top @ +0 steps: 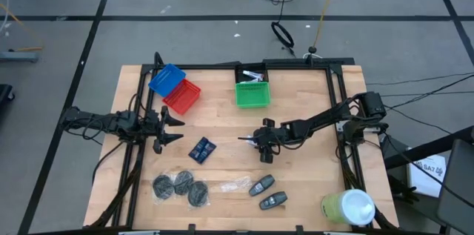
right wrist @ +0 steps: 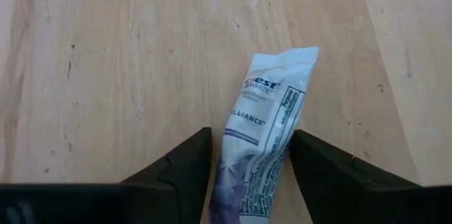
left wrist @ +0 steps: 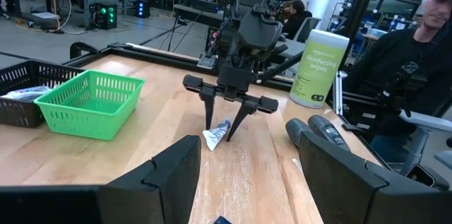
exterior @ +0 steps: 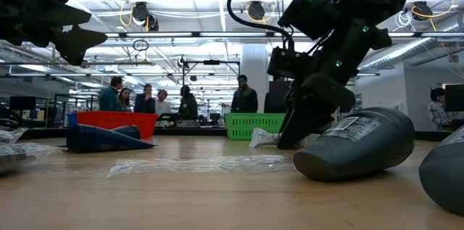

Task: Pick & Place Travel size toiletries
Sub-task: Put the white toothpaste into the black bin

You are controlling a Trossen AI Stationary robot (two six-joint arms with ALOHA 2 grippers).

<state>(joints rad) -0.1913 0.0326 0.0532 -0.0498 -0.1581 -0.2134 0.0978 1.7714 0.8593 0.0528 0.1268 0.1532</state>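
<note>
The right gripper (top: pixel 255 140) hangs over the middle of the pale wooden table (top: pixel 296 183), pointing down; its two dark fingers (right wrist: pixel 180 171) stand apart with a small white-silver toothpaste tube (right wrist: pixel 265 128) lying flat on the wood between them — the fingers flank the tube's lower part on either side, and I cannot tell whether they touch it. From the left wrist view the same tube (left wrist: pixel 217 133) shows just below the right gripper's (left wrist: pixel 226 121) spread tips, resting on the table.

The left gripper (top: pixel 176 128) waits near the table's left side, its fingers wide apart and holding nothing; just beside it lie the dark blue flat packets (top: pixel 202 149).

Along the near edge sit three dark grey round discs (top: pixel 180 186), a clear plastic wrapper scrap (top: pixel 231 186) and two dark grey oval pieces (top: pixel 267 193), one behind the other; the big yellow-green cylinder with a white top (top: pixel 348 207) stands at the near right corner.

At the far side are a blue plastic basket (top: pixel 167 78) touching a red plastic basket (top: pixel 182 97), and a green plastic basket (top: pixel 252 93) just in front of a black basket (top: pixel 252 75) that holds more white tubes; several people (exterior: pixel 148 99) stand in the room beyond the table.
</note>
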